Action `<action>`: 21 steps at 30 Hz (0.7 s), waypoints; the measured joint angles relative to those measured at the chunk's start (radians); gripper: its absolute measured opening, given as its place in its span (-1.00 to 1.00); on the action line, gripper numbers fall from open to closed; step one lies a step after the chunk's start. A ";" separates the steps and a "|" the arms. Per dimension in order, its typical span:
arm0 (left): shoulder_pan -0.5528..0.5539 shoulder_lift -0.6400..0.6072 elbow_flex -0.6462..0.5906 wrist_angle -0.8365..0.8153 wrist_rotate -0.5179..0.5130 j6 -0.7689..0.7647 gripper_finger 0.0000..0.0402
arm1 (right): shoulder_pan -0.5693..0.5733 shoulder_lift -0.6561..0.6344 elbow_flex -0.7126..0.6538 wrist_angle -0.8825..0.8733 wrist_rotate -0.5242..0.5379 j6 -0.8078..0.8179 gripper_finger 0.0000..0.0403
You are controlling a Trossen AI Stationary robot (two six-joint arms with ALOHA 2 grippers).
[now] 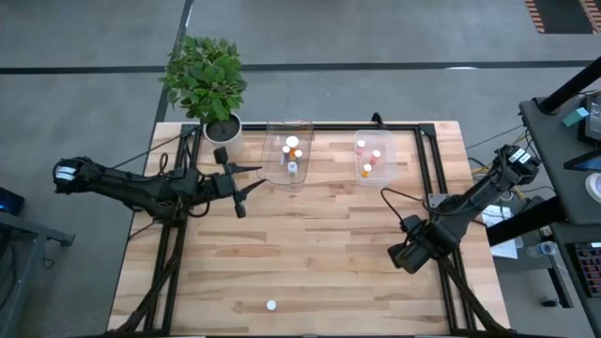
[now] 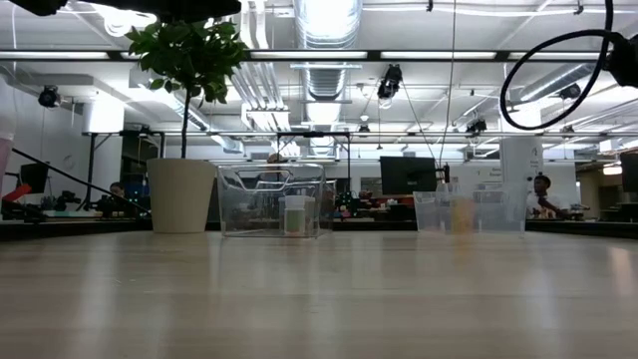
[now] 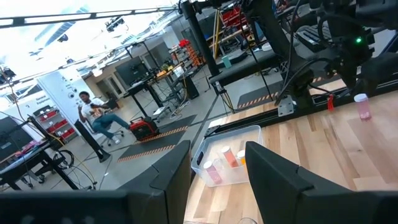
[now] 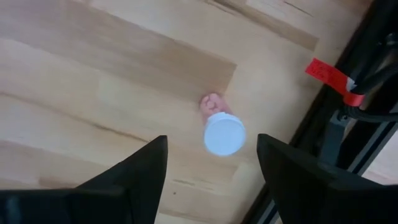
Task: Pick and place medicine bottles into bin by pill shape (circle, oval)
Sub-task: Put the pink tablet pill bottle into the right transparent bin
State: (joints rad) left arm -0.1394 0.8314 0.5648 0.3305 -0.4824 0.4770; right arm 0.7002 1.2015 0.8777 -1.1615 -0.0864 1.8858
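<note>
A medicine bottle [image 4: 224,132] with a white cap and pinkish body stands on the table near its right edge. My right gripper [image 4: 211,142] points down over it, open, one finger on either side and apart from it. The bottle [image 3: 361,106] also shows in the left wrist view; in the high view my right gripper [image 1: 406,255] hides it. My left gripper [image 1: 246,190] hovers level and open, with nothing between its fingers, left of the two clear bins. The left bin [image 1: 289,155] and right bin [image 1: 371,155] each hold several bottles. One white-capped bottle [image 1: 271,304] stands near the table's front edge.
A potted plant [image 1: 207,80] stands at the table's far left corner, beside the left bin. Black frame rails [image 1: 434,169] run along the table's sides and far edge, one close to the bottle under my right gripper [image 4: 348,124]. Bare wood [image 1: 310,244] lies between the arms.
</note>
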 joint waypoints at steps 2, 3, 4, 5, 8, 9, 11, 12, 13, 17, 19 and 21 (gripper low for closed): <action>0.000 0.000 0.000 0.000 0.000 0.000 -0.32 | 0.000 0.003 -0.013 0.005 0.000 0.000 0.18; 0.000 0.000 0.000 0.000 0.000 0.000 -0.32 | 0.000 0.005 -0.021 0.014 0.000 0.000 0.18; 0.000 0.000 0.000 0.000 0.000 0.000 -0.32 | 0.000 0.006 -0.031 0.030 0.000 0.000 0.18; 0.000 0.000 0.000 0.000 0.000 0.000 -0.32 | 0.000 0.009 -0.040 0.043 0.000 0.000 0.18; 0.000 0.000 0.000 -0.002 0.000 0.000 -0.32 | 0.000 0.013 -0.064 0.079 0.000 -0.001 0.18; 0.000 0.000 0.000 -0.002 0.000 0.000 -0.32 | 0.000 0.013 -0.071 0.088 0.000 -0.001 0.17; 0.000 0.000 0.000 -0.002 0.000 0.000 -0.32 | 0.000 0.013 -0.087 0.097 0.000 -0.001 0.16; 0.000 0.000 0.000 -0.002 0.000 0.000 -0.32 | 0.000 0.013 -0.092 0.097 0.000 -0.001 0.16; 0.000 0.000 0.000 -0.002 0.000 0.000 -0.32 | 0.000 0.013 -0.096 0.098 0.000 -0.001 0.15; 0.000 0.000 0.000 -0.002 0.000 0.000 -0.32 | 0.000 0.013 -0.110 0.107 0.000 -0.004 0.15; 0.000 0.000 0.000 -0.002 0.000 0.000 -0.32 | 0.000 0.013 -0.115 0.118 -0.009 -0.005 0.14; 0.000 0.000 0.000 -0.002 0.000 0.000 -0.32 | 0.000 0.013 -0.119 0.129 -0.026 -0.011 0.12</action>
State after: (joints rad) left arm -0.1394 0.8314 0.5648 0.3286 -0.4826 0.4770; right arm 0.7002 1.2140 0.7584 -1.0323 -0.1126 1.8744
